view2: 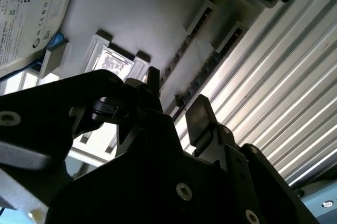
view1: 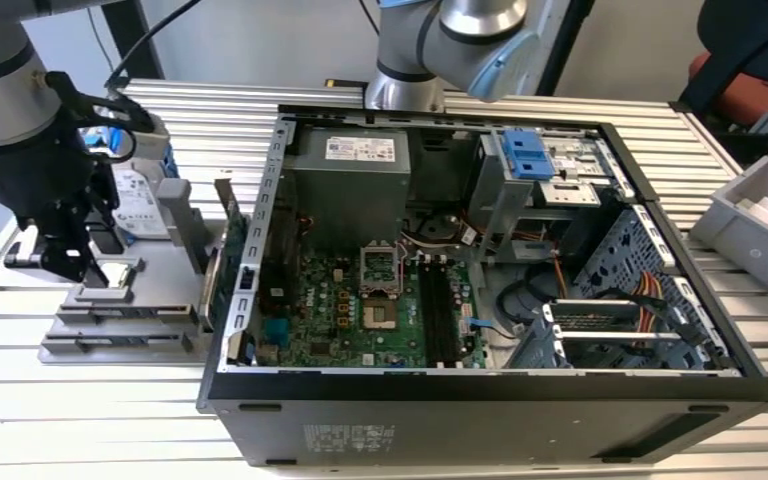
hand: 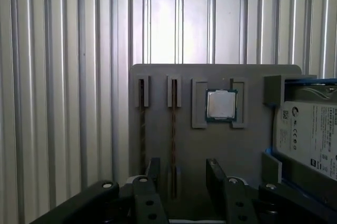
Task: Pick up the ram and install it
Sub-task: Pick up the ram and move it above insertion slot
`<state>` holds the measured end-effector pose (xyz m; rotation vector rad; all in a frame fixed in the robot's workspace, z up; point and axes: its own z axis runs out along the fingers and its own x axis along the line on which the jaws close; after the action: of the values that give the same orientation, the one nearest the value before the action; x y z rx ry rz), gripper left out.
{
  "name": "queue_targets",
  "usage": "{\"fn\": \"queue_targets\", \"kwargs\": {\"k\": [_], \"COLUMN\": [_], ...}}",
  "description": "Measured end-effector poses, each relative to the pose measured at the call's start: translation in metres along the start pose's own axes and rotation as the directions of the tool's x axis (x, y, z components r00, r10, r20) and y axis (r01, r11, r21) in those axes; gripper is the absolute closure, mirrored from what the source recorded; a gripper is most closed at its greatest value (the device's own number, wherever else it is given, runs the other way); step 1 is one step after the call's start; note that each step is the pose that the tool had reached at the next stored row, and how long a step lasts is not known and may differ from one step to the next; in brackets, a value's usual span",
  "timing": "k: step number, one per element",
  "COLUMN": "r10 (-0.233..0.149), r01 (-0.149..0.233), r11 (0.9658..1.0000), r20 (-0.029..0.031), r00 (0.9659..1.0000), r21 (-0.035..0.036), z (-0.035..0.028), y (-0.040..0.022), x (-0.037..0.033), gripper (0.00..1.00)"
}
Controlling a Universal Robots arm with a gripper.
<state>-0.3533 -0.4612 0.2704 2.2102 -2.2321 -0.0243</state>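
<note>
Two ram sticks stand on edge in narrow slots of a grey fixture plate [hand: 158,77]. One ram stick [hand: 173,124] lies in line with the gap between my fingers, and the other [hand: 142,129] sits just beside it. In the second wrist view the sticks [view2: 181,58] run away from the fingertips. My gripper [hand: 184,176] hovers open just above the plate, holding nothing. In the exterior view the gripper [view1: 75,268] hangs over the fixture plate [view1: 131,345] on the exterior view's left of the open computer case [view1: 491,400]. The motherboard's black memory slots [view1: 444,310] are bare.
A square silvery processor chip [hand: 221,104] sits in a recess on the plate, and a hard drive [hand: 310,134] lies beyond it. A green card [view1: 231,250] stands upright at the case's side. A grey bin [view1: 758,225] stands at the exterior view's right on the ribbed metal table [view1: 91,420].
</note>
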Motion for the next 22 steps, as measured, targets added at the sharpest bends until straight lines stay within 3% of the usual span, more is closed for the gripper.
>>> {"fn": "queue_targets", "kwargs": {"k": [6, 9, 16, 22], "r10": [0.0, 0.0, 0.0, 0.0], "r01": [0.0, 0.0, 0.0, 0.0], "r11": [1.0, 1.0, 1.0, 1.0], "r20": [-0.0005, -0.0005, -0.0005, -0.0005], "r00": [1.0, 1.0, 1.0, 1.0], "r21": [0.0, 0.0, -0.0001, 0.0], "z": [0.0066, 0.009, 0.0141, 0.0244], "y": [0.0014, 0.0013, 0.0018, 0.0017], "x": [0.0023, 0.009, 0.0322, 0.0361], "gripper": [0.0, 0.0, 0.0, 0.0]}}
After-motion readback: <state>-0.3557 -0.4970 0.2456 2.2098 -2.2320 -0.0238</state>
